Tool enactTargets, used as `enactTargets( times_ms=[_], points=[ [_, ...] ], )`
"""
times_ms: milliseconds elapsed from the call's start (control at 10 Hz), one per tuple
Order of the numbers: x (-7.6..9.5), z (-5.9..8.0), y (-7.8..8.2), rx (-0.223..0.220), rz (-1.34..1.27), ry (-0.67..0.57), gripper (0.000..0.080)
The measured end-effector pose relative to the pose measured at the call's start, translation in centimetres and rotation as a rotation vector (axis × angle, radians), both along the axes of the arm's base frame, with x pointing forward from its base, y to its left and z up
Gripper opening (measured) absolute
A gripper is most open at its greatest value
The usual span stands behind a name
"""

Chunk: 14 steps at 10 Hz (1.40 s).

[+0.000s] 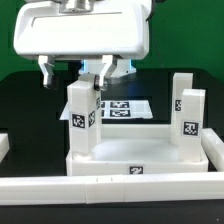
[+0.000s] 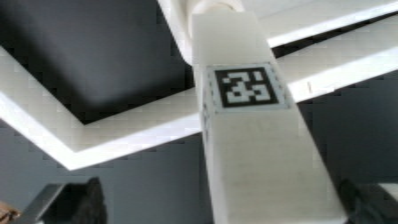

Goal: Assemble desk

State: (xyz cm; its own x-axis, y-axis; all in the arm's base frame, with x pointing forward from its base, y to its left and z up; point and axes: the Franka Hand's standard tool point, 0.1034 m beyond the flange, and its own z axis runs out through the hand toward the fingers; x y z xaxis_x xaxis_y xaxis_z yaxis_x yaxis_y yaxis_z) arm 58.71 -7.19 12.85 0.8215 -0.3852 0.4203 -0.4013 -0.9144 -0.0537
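Note:
The desk's white rimmed tabletop (image 1: 150, 155) lies flat in the middle of the table. Two blocky white legs (image 1: 82, 118) with black-and-white tags stand upright one behind the other at the exterior view's left. Two more tagged legs (image 1: 190, 118) (image 1: 180, 90) stand upright at the right. My gripper (image 1: 74, 72) hangs just above the left legs, open, its fingers apart to either side of their tops. In the wrist view one of those legs runs between my dark fingertips (image 2: 64, 202) with a gap on the left only, and the tabletop's rim (image 2: 71, 130) shows beyond.
The marker board (image 1: 125, 108) lies flat behind the tabletop. A long white border bar (image 1: 110, 186) runs along the front, and another bar's end (image 1: 4, 148) shows at the left edge. The table surface is black.

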Motion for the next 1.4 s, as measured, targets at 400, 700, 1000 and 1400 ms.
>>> enactTargets(
  times_ms=[400, 700, 1000, 1400],
  points=[
    [1.1, 0.2, 0.1, 0.167, -0.012, 0.310, 0.0649],
    [2.0, -0.1, -0.9, 0.201, -0.016, 0.401, 0.0649],
    [2.0, -0.2, -0.8, 0.219, -0.100, 0.401, 0.0462],
    [2.0, -0.3, -0.7, 0.276, -0.368, 0.388, 0.0282]
  ],
)
